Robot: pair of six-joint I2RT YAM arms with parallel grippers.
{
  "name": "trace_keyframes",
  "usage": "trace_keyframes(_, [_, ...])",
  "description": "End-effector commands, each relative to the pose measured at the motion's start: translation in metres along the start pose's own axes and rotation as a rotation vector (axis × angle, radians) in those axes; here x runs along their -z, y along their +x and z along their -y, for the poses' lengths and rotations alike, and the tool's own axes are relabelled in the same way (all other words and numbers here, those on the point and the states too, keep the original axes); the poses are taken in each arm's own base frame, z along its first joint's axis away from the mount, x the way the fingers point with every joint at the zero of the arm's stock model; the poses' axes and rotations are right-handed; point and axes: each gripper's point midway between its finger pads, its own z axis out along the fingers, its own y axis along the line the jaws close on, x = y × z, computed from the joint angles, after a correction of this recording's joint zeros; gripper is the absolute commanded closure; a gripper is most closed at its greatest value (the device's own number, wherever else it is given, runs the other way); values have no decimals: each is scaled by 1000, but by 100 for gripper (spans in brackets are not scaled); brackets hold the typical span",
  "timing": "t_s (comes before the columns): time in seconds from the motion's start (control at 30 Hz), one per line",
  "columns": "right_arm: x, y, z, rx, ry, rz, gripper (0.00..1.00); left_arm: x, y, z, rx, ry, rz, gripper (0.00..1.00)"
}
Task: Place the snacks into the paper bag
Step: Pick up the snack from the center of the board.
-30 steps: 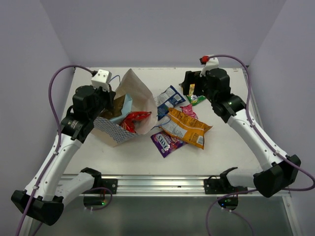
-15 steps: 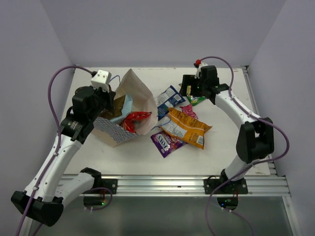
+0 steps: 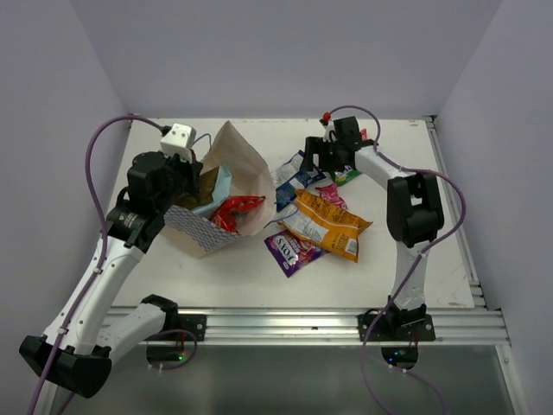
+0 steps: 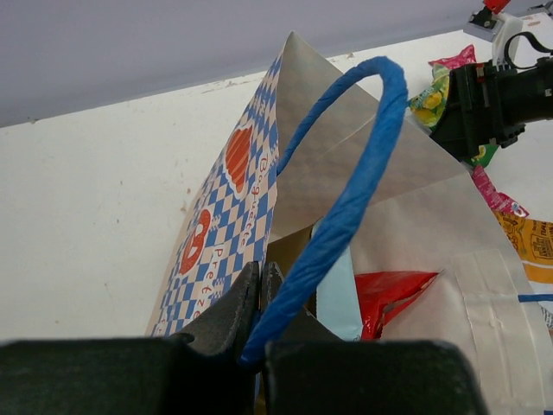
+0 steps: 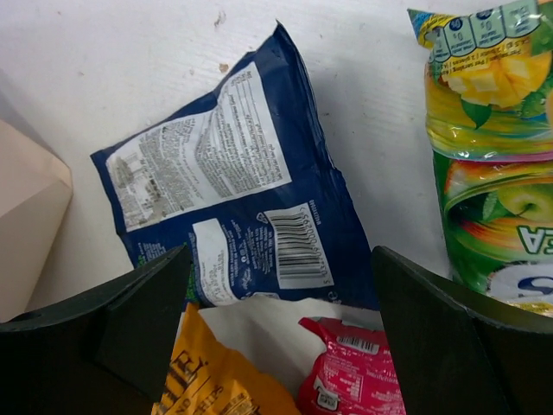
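Observation:
The paper bag (image 3: pixel 244 169) lies tipped open toward the right, with a light-blue bag (image 3: pixel 217 192) and a red bag (image 3: pixel 236 210) inside. My left gripper (image 3: pixel 187 179) is shut on the bag's rim (image 4: pixel 226 194) beside the blue cord handle (image 4: pixel 346 199). My right gripper (image 3: pixel 308 162) is open and empty, hovering just above a dark-blue packet (image 5: pixel 233 190). An orange chip bag (image 3: pixel 330 225), a purple pack (image 3: pixel 291 250), a pink pack (image 5: pixel 356 373) and a yellow-green pack (image 5: pixel 492 173) lie on the table to the right of the bag.
The white table (image 3: pixel 406 259) ends at a metal rail along its near edge. Purple cables run from both arms. A corner of the paper bag (image 5: pixel 26 225) shows at the left of the right wrist view.
My right gripper has moved left, from over the yellow-green pack to over the dark-blue packet. My left gripper and the bag have not moved.

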Motion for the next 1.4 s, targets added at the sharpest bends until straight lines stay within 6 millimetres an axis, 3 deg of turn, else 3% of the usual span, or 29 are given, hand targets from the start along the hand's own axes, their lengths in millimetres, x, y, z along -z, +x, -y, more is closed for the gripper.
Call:
trace_keyframes(0.0, [-9, -17, -7, 24, -48, 34, 11, 2, -10, -1, -2, -7, 10, 100])
trace_keyframes(0.4, [-51, 0, 3, 38, -93, 14, 17, 3, -2, -5, 7, -30, -33, 100])
trace_keyframes(0.5, [-55, -1, 1, 51, -122, 22, 26, 1, 1, -5, 6, -29, -45, 100])
trace_keyframes(0.63, [-50, -4, -7, 66, -154, 42, 52, 2, 2, -6, 6, -37, -53, 100])
trace_keyframes(0.67, [-43, -12, -10, 81, -158, 65, 64, 2, 2, -7, 4, -40, -54, 100])
trace_keyframes(0.77, [-26, -26, -19, 123, -163, 111, 82, 2, 2, -6, 4, -36, -53, 100])
trace_keyframes(0.93, [8, -48, -28, 188, -142, 200, 97, 2, 2, -6, 4, -34, -53, 100])
trace_keyframes(0.97, [23, -59, -35, 210, -141, 240, 99, 3, 1, -5, 4, -33, -50, 100])
trace_keyframes(1.17, [73, -83, -47, 281, -108, 366, 100, 8, -5, -5, 5, -31, -27, 100])
trace_keyframes(1.37, [145, -110, -68, 369, -64, 529, 100, 11, -10, -4, 9, -25, -10, 100])
